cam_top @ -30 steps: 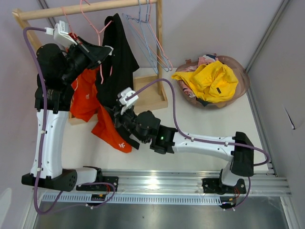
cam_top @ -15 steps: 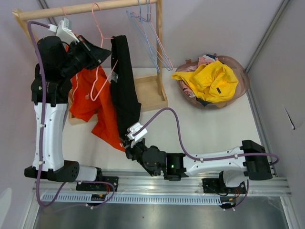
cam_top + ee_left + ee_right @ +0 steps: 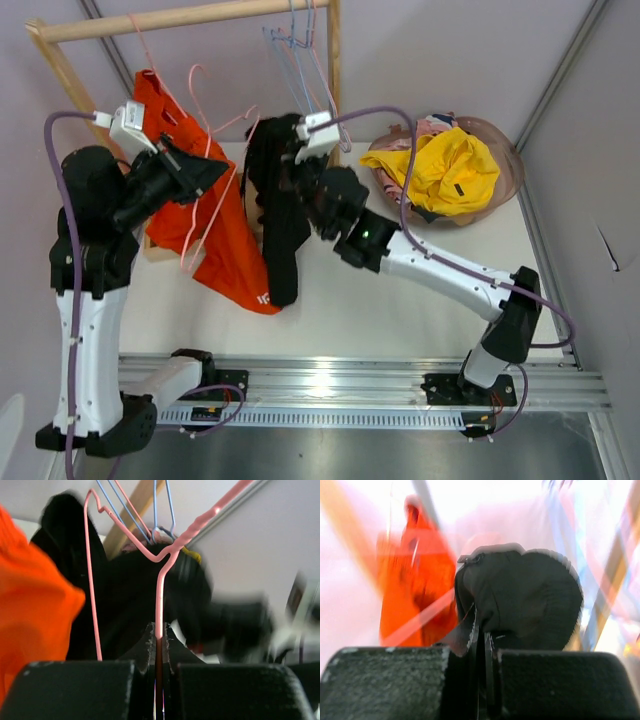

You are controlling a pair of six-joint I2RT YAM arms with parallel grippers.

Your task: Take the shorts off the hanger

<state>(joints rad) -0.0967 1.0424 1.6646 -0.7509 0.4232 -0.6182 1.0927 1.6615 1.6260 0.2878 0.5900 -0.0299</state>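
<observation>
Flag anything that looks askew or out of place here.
The pink hanger sits tilted, pinched in the left claw rather than hanging straight. The orange shorts droop lopsided beside it. The black shorts dangle in a long strip from the right claw. No damage shows.

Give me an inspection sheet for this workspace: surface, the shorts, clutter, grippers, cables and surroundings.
Surface: white table, carrying the rack base and a basket.
Job's things: orange shorts draped by the pink hanger; black shorts hanging down beside them; yellow shorts heaped in the basket.
Clutter: blue hangers on the wooden rack.
Grippers: left gripper shut on the pink hanger; right gripper shut on the black shorts.
Cables: purple cables loop off both arms.
Surroundings: grey walls; metal rail at the near edge.
</observation>
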